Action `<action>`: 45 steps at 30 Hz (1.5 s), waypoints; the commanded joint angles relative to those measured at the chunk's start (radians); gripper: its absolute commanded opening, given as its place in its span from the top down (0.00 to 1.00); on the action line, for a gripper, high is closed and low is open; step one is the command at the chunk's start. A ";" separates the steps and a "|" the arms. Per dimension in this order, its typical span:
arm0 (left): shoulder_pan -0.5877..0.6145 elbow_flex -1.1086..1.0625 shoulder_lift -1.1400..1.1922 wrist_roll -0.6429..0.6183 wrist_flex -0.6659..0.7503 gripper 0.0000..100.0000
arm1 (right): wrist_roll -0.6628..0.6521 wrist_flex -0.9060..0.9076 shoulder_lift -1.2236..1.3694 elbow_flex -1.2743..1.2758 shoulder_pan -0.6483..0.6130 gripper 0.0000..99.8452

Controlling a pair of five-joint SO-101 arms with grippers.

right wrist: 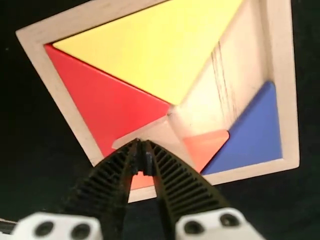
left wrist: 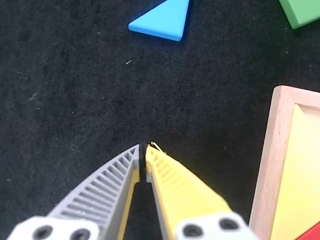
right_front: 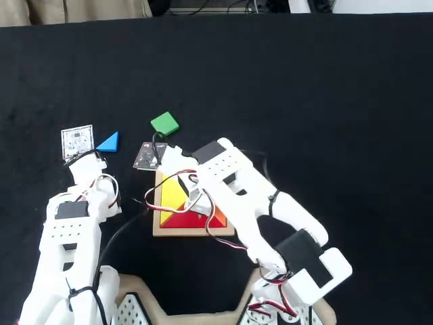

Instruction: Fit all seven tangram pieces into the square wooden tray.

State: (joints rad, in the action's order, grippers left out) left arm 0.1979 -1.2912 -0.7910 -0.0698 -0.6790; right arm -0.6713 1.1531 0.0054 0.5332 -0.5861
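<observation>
Looks like seating the orange triangle (right wrist: 206, 146) beside the dark blue triangle (right wrist: 255, 125) inside the wooden tray (right wrist: 57, 85), near the middle of the tabletop (right_front: 338, 101). Press lightly with the right end effector (right wrist: 143, 150), pinched closed over the tray with nothing visibly held, and slide flat rather than dig at an edge. Avoid shifting the yellow triangle (right wrist: 150, 45) and red triangle (right wrist: 100, 105). Open the left end effector (left wrist: 144, 157), likewise closed and empty left of the tray, before reaching far for the light blue triangle (left wrist: 162, 21), then the green square (left wrist: 302, 12).

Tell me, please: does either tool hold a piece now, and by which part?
Nothing is held. The left tool is shut over the black table, the right tool shut over the tray; neither has a piece in it.
</observation>
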 commanded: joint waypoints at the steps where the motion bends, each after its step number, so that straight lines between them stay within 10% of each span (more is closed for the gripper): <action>1: -0.008 0.007 -0.012 0.002 0.011 0.97 | -0.028 -0.021 0.002 -0.058 0.044 0.99; 22: -0.008 0.007 -0.015 0.002 0.008 0.97 | -0.261 -0.084 0.001 -0.068 0.063 0.99; 45: -0.008 0.007 -0.018 0.002 0.008 0.97 | -0.040 -0.141 0.133 -0.171 0.078 0.99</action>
State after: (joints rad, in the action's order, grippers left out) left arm 0.1979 -1.2912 -0.7910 -0.0698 -0.6790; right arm -0.6989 0.9950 0.1373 0.4074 -0.5355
